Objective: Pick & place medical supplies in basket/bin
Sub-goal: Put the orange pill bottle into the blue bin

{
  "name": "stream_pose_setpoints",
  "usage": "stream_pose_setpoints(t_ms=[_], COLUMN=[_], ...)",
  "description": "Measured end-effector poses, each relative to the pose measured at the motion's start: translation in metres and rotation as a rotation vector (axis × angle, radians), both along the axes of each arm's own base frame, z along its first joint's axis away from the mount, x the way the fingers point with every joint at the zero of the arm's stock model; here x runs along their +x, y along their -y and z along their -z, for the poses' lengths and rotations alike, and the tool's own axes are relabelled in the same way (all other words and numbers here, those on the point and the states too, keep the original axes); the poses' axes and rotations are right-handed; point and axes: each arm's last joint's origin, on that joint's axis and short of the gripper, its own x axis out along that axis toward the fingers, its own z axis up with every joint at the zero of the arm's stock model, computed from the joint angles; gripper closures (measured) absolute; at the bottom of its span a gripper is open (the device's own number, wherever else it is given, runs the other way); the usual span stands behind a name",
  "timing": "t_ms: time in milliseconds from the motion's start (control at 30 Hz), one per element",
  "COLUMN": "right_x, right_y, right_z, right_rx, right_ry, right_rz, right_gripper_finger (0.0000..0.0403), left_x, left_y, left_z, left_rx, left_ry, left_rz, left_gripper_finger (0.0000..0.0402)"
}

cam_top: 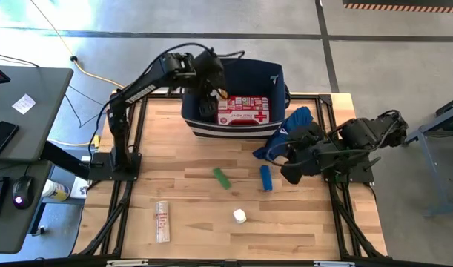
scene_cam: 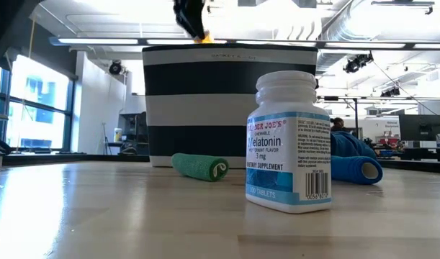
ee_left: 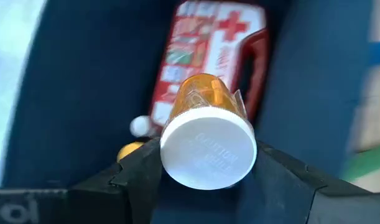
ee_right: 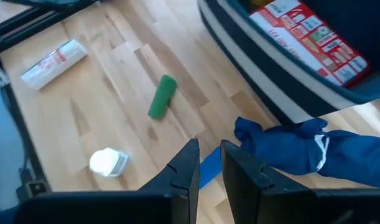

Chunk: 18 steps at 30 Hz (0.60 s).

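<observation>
There was one big navy bin (cam_top: 237,122) near the top middle of the high view. One red-and-white first aid pouch (cam_top: 243,110) lay inside it. One amber bottle (ee_left: 205,127) with a white cap was held over the inside of the bin. On the table there were one green roll (cam_top: 222,178), one blue roll (cam_top: 265,178), one small white bottle (cam_top: 240,216) and one long white tube (cam_top: 162,221). One blue cloth bundle (cam_top: 289,130) lay just right of the bin.

In the low view the white bottle (scene_cam: 288,144) stood close in front and hid part of the bin's striped wall (scene_cam: 198,108). The green roll (scene_cam: 199,166) lay just in front of the bin.

The left gripper (ee_left: 205,171) was over the bin in the high view. Its two fingers were quite wide apart, one on each side of the amber bottle, near the cap, and they squeezed the bottle between them. The pouch showed behind the bottle, deeper in the bin.

The right gripper (ee_right: 209,163) was over the table at the right, near the blue cloth bundle. Its fingers were nearly together, with only a thin gap, and they held nothing.
</observation>
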Motion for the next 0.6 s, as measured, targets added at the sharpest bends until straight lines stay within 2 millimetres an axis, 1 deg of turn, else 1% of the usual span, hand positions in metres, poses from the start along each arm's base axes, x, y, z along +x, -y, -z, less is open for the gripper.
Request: stream_pose_setpoints(t_ms=[100,233,333,433,600], right_x=[0.003,0.007,0.009,0.012,0.015], right_y=[0.008,0.019,0.027,0.032,0.038], right_z=[0.0,0.0,0.0,-0.001,-0.002], right_rx=[-0.006,-0.013,-0.013,-0.021,-0.016], right_ry=[-0.002,-0.004,0.0,0.009,0.027], right_rz=[0.029,0.068,0.098,0.103,0.127], right_gripper_finger=[0.0345,0.0345,0.0345,0.0345,0.0345], left_x=[-0.003,-0.007,-0.008,-0.006,-0.001], left_y=[-0.021,-0.045,-0.059,-0.067,-0.067], left_z=[0.012,0.033,0.051,0.069,0.094], left_rx=[-0.003,-0.037,-0.06,-0.092,-0.155], left_ry=[-0.061,-0.143,-0.178,-0.2,-0.221], left_rz=[-0.036,-0.069,-0.074,-0.076,-0.041], left_gripper_finger=[0.013,0.0148,0.0157,0.0152,0.0134])
